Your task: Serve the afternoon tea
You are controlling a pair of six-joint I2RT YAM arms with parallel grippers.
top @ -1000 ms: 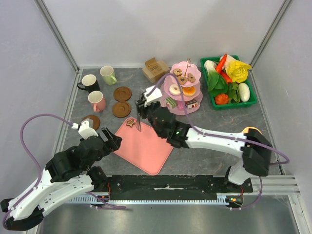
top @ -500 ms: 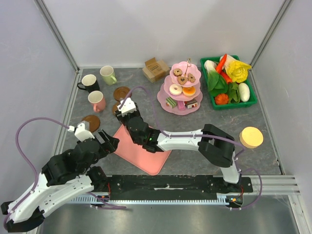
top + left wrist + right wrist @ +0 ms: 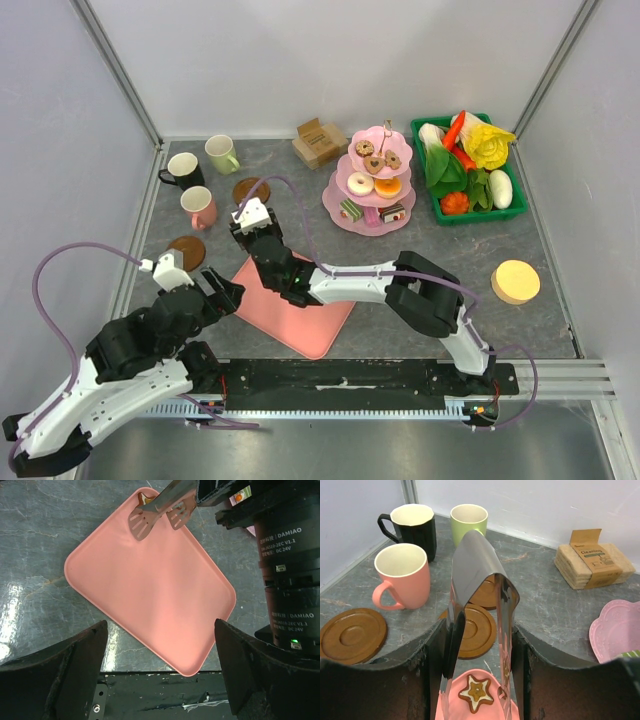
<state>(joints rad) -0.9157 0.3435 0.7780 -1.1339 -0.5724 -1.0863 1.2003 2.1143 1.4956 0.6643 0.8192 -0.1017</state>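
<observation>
The right arm reaches across the table point(image 3: 560, 240) to its left half. The right gripper point(image 3: 479, 630) has its fingers point(image 3: 432, 660) pressed against the two blades of the metal tongs point(image 3: 470, 565), holding them by the folded end. The tong tips point down at the far corner of the pink tray point(image 3: 150, 590). In the left wrist view the two slotted tips stand slightly apart.

A star cookie point(image 3: 476, 692) lies on that tray corner, between the tong tips. Whether the tips touch it cannot be told.

The left gripper point(image 3: 160, 625) hovers over the near edge of the tray. Its fingers point(image 3: 70, 670) are spread wide and hold nothing.

Beyond the tray, in the far left corner of the table:
- The black mug point(image 3: 412, 527) and the pale green mug point(image 3: 469, 520) stand upright, side by side.
- The pink mug point(image 3: 402, 575) stands upright, just in front of the black mug.
- One of the brown coasters point(image 3: 350, 635) lies left of the tray. Two more lie behind the tongs, apart from the mugs.

The remaining pastries point(image 3: 378, 160) sit on the three-tier pink stand point(image 3: 345, 190), mid-table. A banded brown stack point(image 3: 592, 560) lies just left of the stand. A green crate point(image 3: 440, 212) of toy vegetables point(image 3: 480, 145) stands in the far right corner. A yellow disc point(image 3: 515, 282) lies near the right edge.
</observation>
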